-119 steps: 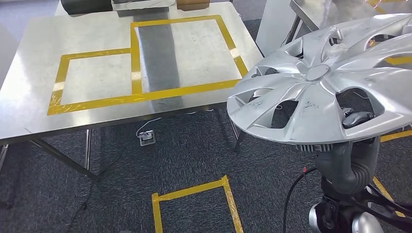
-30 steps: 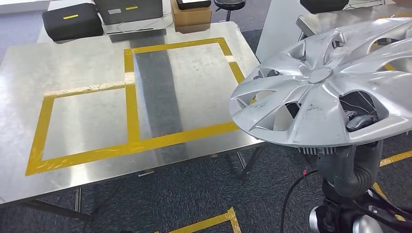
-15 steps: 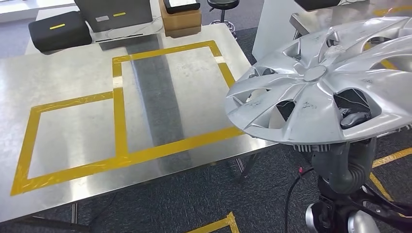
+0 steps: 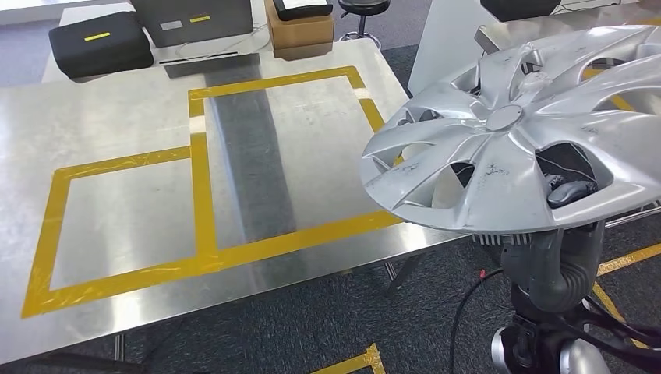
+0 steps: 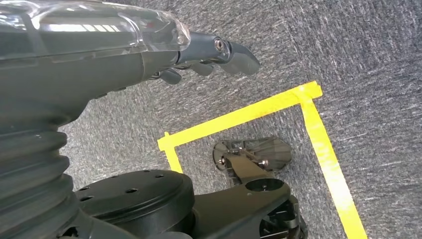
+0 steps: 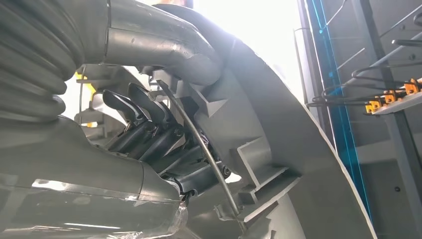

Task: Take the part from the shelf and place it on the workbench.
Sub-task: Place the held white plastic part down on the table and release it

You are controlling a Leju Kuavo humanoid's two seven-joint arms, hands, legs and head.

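From the head view I have one silver wheel cover (image 4: 522, 132) carried above and beside the right edge of one of two steel workbenches (image 4: 117, 117), so I judge this the carry-over step; next I must swing it over the two yellow-taped squares (image 4: 203, 179) and lower it. The left wrist view shows my left hand (image 5: 209, 57) hanging over carpet, fingers loosely curled, holding nothing. The right wrist view shows my right hand (image 6: 154, 134) with fingers hooked through the cover's back ribs.
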